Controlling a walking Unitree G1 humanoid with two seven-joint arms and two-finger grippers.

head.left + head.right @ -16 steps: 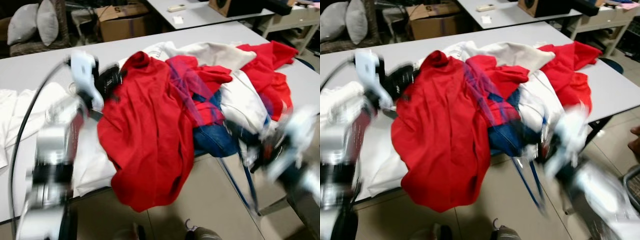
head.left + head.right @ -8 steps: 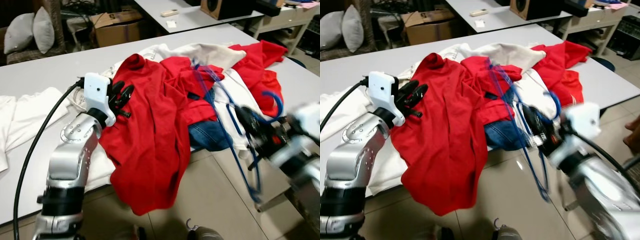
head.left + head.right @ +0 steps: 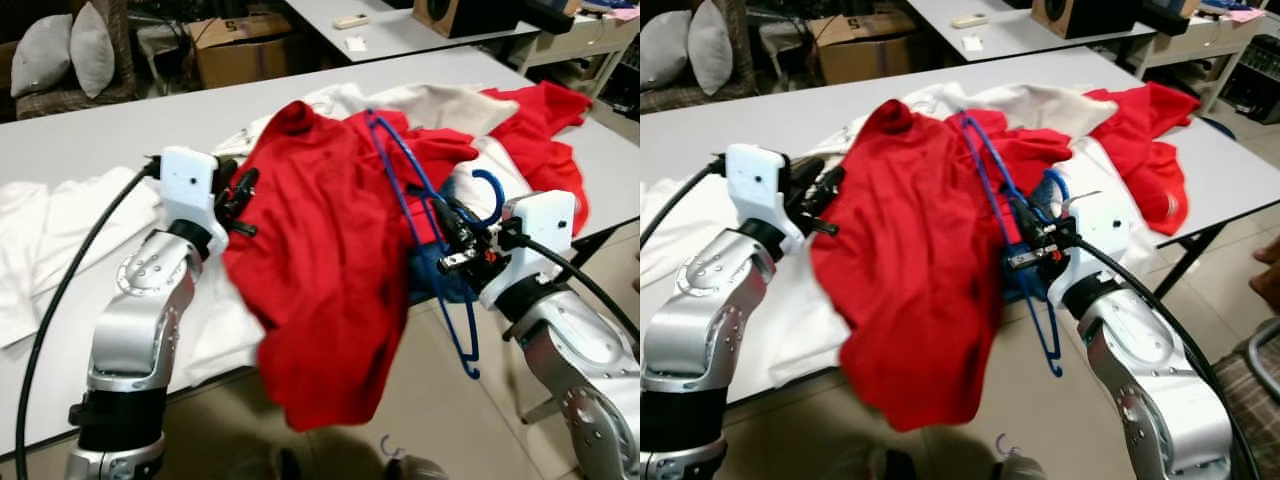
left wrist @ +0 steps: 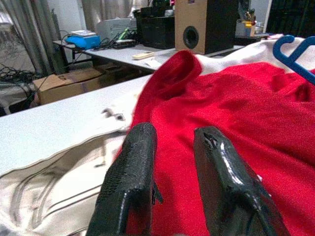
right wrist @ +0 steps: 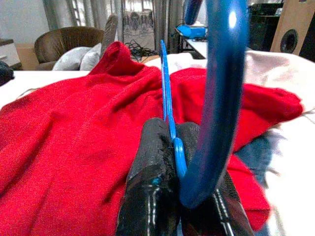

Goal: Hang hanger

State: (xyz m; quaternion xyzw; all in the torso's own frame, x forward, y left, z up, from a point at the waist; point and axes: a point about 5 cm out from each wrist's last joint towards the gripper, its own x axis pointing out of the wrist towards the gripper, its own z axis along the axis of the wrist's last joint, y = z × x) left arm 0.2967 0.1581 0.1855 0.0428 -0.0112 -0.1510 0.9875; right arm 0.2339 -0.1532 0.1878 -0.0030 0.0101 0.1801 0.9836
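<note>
A blue plastic hanger [image 3: 462,320] hangs over the table's front edge, its hook [image 3: 490,190] up and one arm lying across the red shirt [image 3: 330,260]. My right gripper [image 3: 455,228] is shut on the hanger's thin bar, seen up close in the right wrist view [image 5: 170,130]. The red shirt drapes from the clothes pile down over the table edge. My left gripper [image 3: 238,192] sits at the shirt's left edge, its fingers [image 4: 133,177] apart over the red cloth.
The grey table [image 3: 100,130] carries a pile of white [image 3: 440,100] and red [image 3: 545,130] garments and blue jeans. A white cloth [image 3: 60,230] lies at the left. Behind stand a cardboard box [image 3: 240,45], cushions [image 3: 60,45] and a second table [image 3: 400,30].
My right gripper has carried the hanger leftward, so it now lies against the red shirt. The left gripper stays at the shirt's edge. The camera has shifted slightly.
</note>
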